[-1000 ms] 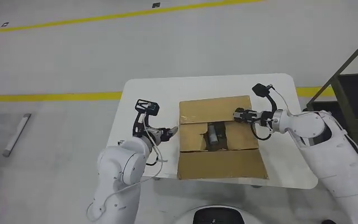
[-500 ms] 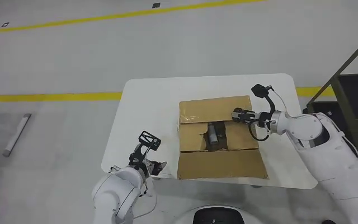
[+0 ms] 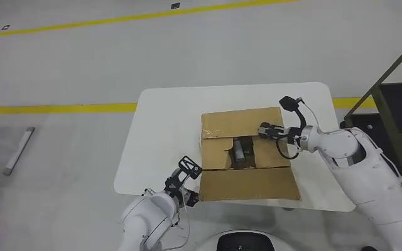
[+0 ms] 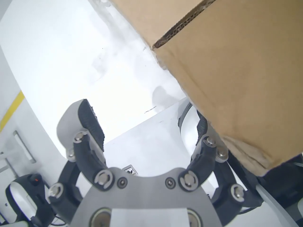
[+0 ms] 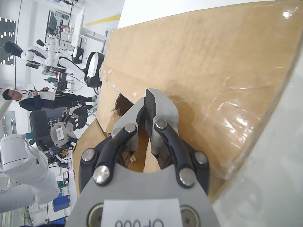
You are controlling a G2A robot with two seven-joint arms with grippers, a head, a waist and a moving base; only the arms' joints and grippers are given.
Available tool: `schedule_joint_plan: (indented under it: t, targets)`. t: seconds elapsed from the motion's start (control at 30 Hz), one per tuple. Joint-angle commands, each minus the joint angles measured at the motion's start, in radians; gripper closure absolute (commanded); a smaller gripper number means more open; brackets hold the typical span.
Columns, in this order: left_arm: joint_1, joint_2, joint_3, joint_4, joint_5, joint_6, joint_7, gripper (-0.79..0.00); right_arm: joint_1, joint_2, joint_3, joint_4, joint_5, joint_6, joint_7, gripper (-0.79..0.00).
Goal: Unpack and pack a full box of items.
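The box (image 3: pixel 270 154) sits in the middle of the worktop (image 3: pixel 163 125), its top flaps partly parted, with a grey item (image 3: pixel 240 152) showing through the gap. The step in hand looks like folding the flaps shut. The right end effector (image 5: pixel 148 95) rests over the flap on its own side, at the rim of the opening, fingers pressed together; I cannot tell whether a cardboard edge is pinched between them. The left end effector (image 4: pixel 142 114) hangs low at the box's near left corner, fingers spread wide and holding nothing, with one finger tucked just under the corner of the near flap (image 3: pixel 248 184). To do this well, the left should take that flap by its free edge near the corner and fold it up and inward along the crease, while the right steadies the box so it does not slide. The near flap reaches almost to the worktop's front edge, so there is little room there and the left wrist must work close to that edge. The widest stretch of worktop lies to the left of the box.
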Motion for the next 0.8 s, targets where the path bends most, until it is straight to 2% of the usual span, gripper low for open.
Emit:
schedule_joint_plan:
  t: [0.0,0.3,0.67,0.77]
  targets:
    - [-0.023,0.002,0.013,0.008,0.042,-0.001,0.029,-0.785,0.000,0.001,-0.005,-0.009,-0.019,-0.002,-0.009,0.000]
    - [-0.116,-0.002,0.055,0.061,0.054,0.080,0.107,-0.785,-0.012,0.007,0.000,-0.078,-0.074,0.005,-0.030,0.000]
    - [-0.241,-0.016,0.110,0.181,0.020,0.229,0.177,-0.785,-0.062,0.027,0.095,-0.271,-0.263,0.099,-0.172,0.000]
    - [-0.263,-0.015,0.142,0.223,0.111,0.215,0.222,-0.785,-0.082,0.030,0.120,-0.316,-0.271,0.103,-0.195,0.000]
